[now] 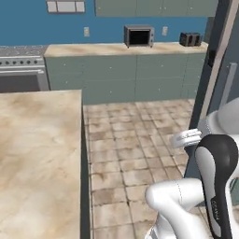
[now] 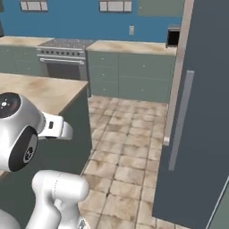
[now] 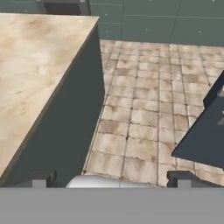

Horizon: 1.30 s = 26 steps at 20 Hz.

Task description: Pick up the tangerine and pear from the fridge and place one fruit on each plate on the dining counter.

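A: Standing open at the right of both base views is the tall dark slate-grey fridge (image 2: 203,112), with a long pale vertical handle (image 2: 180,120) down its front. Its dark lower corner juts in at the right edge of the hand view. With the fridge's inside out of view, neither fruit can be seen.

B: And the dining counter?

A: The large counter with the beige marbled stone top and grey-green sides (image 1: 37,158) lies to the left, across a strip of brown tiled floor (image 1: 135,154) from the fridge. The part of its top in view is plain stone.

B: What about the gripper?

A: The two-finger gripper (image 3: 111,180) shows its two small dark finger tips (image 3: 39,179) low in the hand view, set wide apart with nothing between them. It looks down over the floor, between the counter's side wall and the fridge corner.

B: Further out?

A: Along the blue back wall runs a narrower beige-topped counter with grey-green cabinets (image 1: 126,70). On it sit a small steel microwave-like box (image 1: 138,36) and a dark toaster (image 1: 190,39). A steel stove (image 2: 61,60) stands at its left end.
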Tool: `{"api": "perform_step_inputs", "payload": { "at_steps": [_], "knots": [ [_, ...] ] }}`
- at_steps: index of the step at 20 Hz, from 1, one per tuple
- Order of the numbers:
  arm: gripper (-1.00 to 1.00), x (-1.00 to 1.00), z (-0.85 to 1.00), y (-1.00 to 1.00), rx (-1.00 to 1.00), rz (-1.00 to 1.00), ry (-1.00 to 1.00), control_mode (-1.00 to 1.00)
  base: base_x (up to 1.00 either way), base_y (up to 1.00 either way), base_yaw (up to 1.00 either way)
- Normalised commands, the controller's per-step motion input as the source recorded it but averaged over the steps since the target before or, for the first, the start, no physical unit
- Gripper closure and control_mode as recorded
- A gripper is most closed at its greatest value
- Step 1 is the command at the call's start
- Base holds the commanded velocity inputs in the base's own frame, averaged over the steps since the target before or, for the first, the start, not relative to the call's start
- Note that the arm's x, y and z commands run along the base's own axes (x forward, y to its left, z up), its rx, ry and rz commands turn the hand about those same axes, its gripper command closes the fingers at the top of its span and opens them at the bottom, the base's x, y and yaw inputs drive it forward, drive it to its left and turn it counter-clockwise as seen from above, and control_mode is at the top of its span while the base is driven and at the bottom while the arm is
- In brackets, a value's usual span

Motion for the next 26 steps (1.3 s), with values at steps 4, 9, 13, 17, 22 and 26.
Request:
{"api": "perform_step_inputs", "payload": {
  "at_steps": [4,9,13,17,22,26],
  "knots": [
    [-1.00,0.00,0.00,0.00,0.00,0.00,0.00,1.00,0.98,0.04,-0.34],
    [-1.00,0.00,0.00,0.00,0.00,0.00,0.00,1.00,0.85,0.25,-0.57],
    [-1.00,0.00,0.00,0.00,0.00,0.00,0.00,1.00,0.76,0.37,-0.60],
    [-1.00,0.00,0.00,0.00,0.00,0.00,0.00,1.00,0.68,0.69,-0.46],
    [-1.00,0.00,0.00,0.00,0.00,0.00,0.00,1.00,0.74,0.85,-0.28],
    [-1.00,0.00,0.00,0.00,0.00,0.00,0.00,1.00,0.35,0.53,-0.52]
  ]
}}
